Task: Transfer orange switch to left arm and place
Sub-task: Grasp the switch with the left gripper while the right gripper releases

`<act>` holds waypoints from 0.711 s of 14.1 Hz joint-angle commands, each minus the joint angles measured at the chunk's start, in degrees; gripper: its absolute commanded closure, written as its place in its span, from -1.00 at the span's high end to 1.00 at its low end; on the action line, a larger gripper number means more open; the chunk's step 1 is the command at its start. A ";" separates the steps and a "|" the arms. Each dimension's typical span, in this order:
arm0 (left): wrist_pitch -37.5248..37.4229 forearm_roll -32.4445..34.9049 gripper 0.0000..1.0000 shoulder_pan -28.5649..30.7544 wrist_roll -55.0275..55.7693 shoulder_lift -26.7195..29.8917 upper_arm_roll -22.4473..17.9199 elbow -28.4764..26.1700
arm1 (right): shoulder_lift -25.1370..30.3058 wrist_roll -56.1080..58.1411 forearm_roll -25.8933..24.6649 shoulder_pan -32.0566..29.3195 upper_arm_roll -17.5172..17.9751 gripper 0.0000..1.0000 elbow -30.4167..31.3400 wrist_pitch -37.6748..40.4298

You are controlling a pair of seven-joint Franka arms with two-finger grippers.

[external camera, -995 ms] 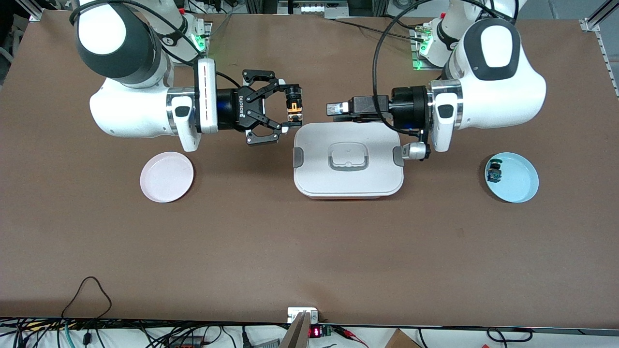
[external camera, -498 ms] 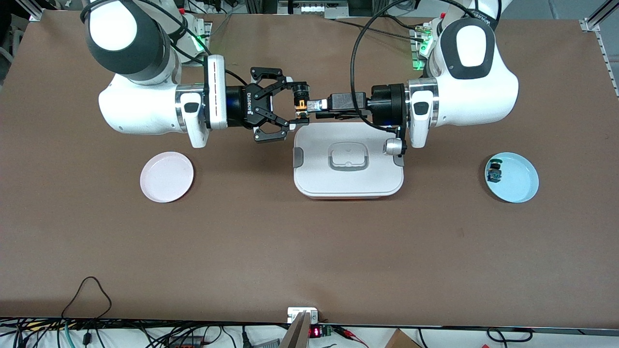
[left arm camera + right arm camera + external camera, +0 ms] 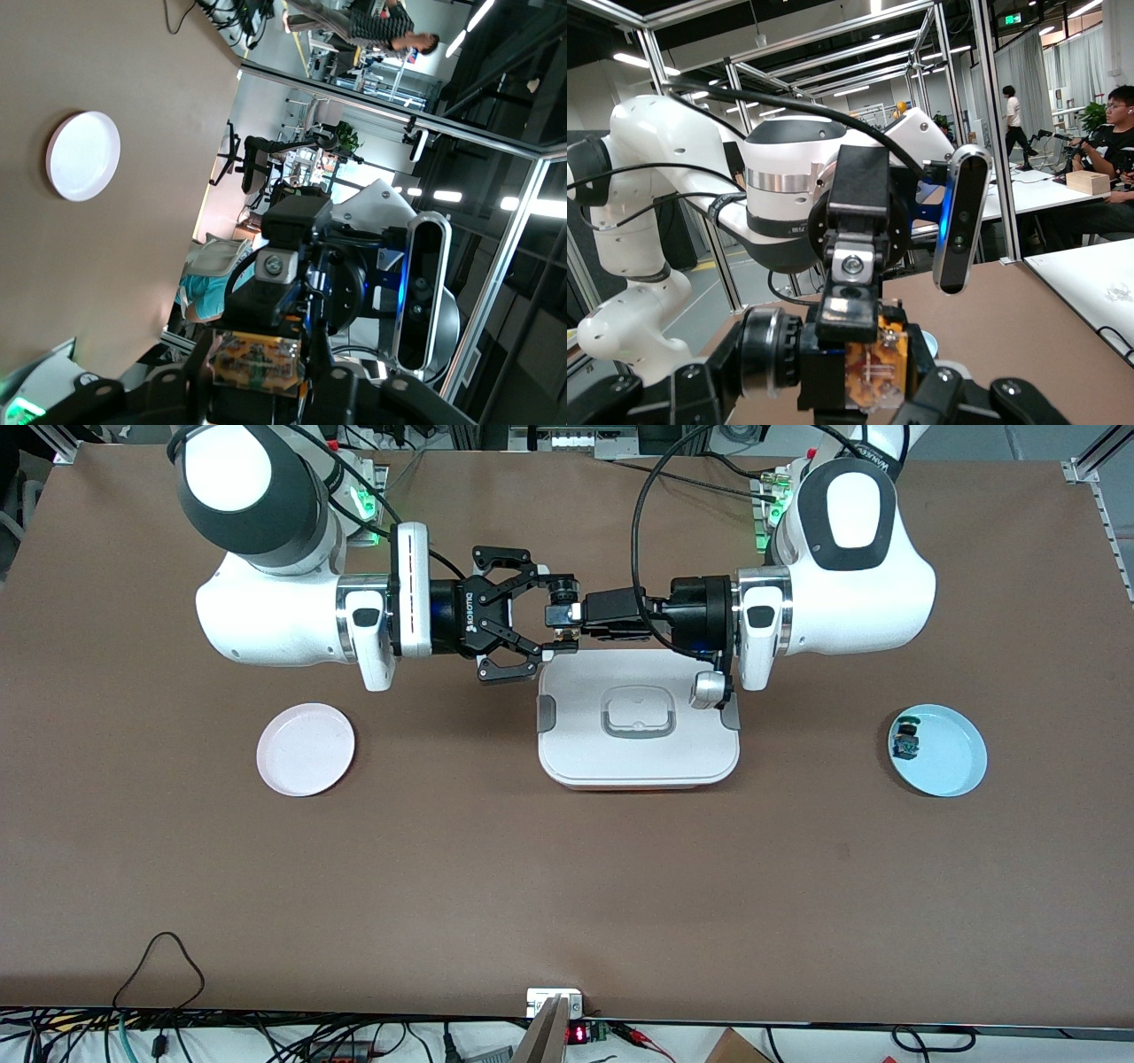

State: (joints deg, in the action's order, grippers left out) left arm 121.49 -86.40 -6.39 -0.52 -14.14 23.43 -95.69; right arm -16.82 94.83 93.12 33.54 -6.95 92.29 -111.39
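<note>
Claw to claw up here: my right claw (image 3: 551, 622) is clamped on the orange switch (image 3: 563, 605), holding it in the air over the edge of the white box (image 3: 638, 757) nearest the arm bases. My left claw (image 3: 560, 615) has its fingers around the same switch from its own end; whether it has closed on it, I cannot tell. On the worktop, a pink plate (image 3: 306, 749) sits below my right arm, a blue plate (image 3: 952, 762) carrying a small blue and green switch (image 3: 905, 740) below my left.
</note>
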 commanded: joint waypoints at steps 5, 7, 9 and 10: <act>0.06 -1.41 -0.67 0.50 -0.89 -0.10 -0.05 0.77 | 0.30 0.10 0.93 0.65 -0.43 0.42 0.00 -0.14; 0.06 -0.97 -0.68 0.50 -0.80 0.51 -0.14 0.77 | 0.47 -0.26 0.93 0.47 -0.52 1.00 0.08 0.04; 0.06 -0.88 -0.68 0.50 -0.71 0.60 -0.14 0.77 | 0.73 -0.08 0.84 -0.40 -0.70 1.00 0.35 0.21; 0.06 -0.88 -0.68 0.50 -0.62 0.69 -0.14 0.77 | 1.00 0.18 0.40 -1.97 -0.78 1.00 0.70 0.82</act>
State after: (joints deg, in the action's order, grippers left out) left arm 121.50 -86.58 -6.03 -1.08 -14.07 23.30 -95.26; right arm -16.81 94.87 93.57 33.40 -7.45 92.25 -111.54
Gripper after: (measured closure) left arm 0.581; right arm 0.000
